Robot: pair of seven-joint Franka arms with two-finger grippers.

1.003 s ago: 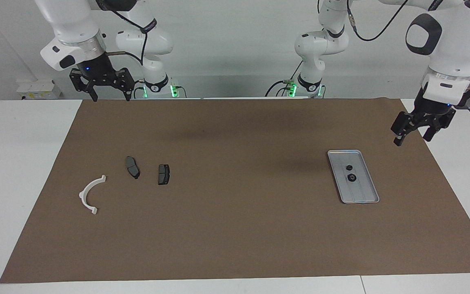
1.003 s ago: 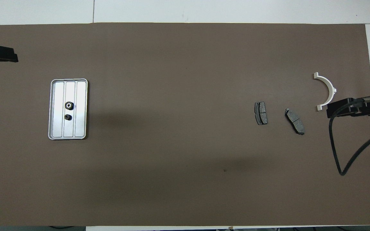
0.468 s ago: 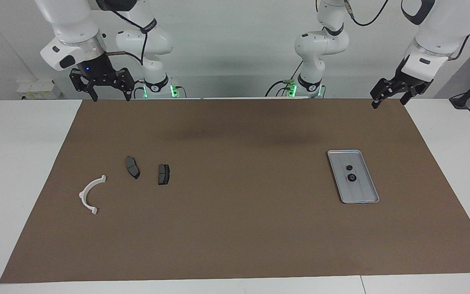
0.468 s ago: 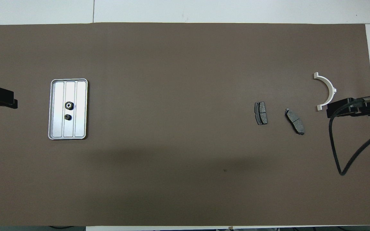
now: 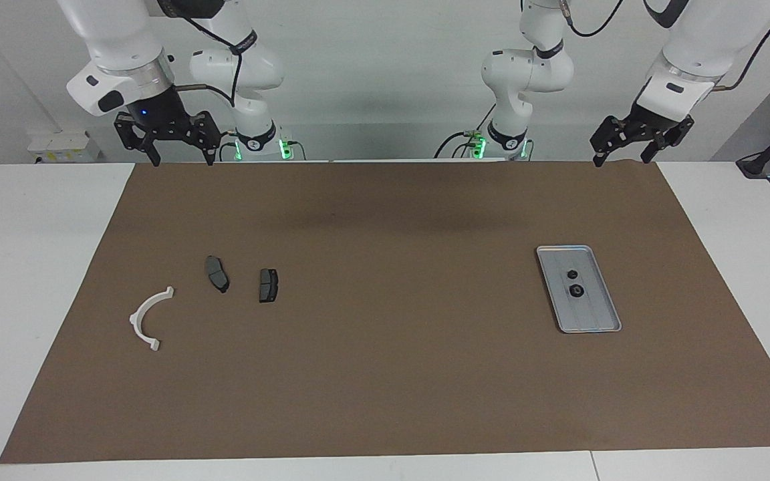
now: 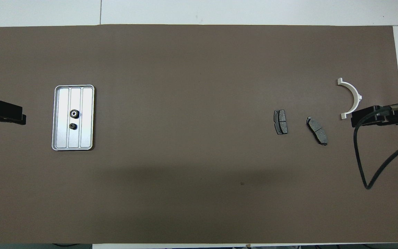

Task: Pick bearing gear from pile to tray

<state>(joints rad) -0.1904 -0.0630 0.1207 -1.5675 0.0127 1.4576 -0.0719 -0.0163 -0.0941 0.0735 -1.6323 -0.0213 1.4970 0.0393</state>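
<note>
Two bearing gears [image 5: 573,282] lie in the tray [image 5: 604,294]; we see both the left gripper [image 5: 633,141] and right gripper [image 5: 174,144] raised, open, empty.

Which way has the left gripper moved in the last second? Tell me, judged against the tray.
Yes. The left gripper has risen and pulled back toward the robots, coming level with the tray; it now hangs over the mat's end beside the tray.

Brown mat [image 5: 385,374] on white table [image 5: 24,267]. Silver tray [image 5: 592,321], ribbed; two black gears [image 5: 576,290]. White bracket [image 5: 148,319], dark grey pads [image 5: 267,285].
</note>
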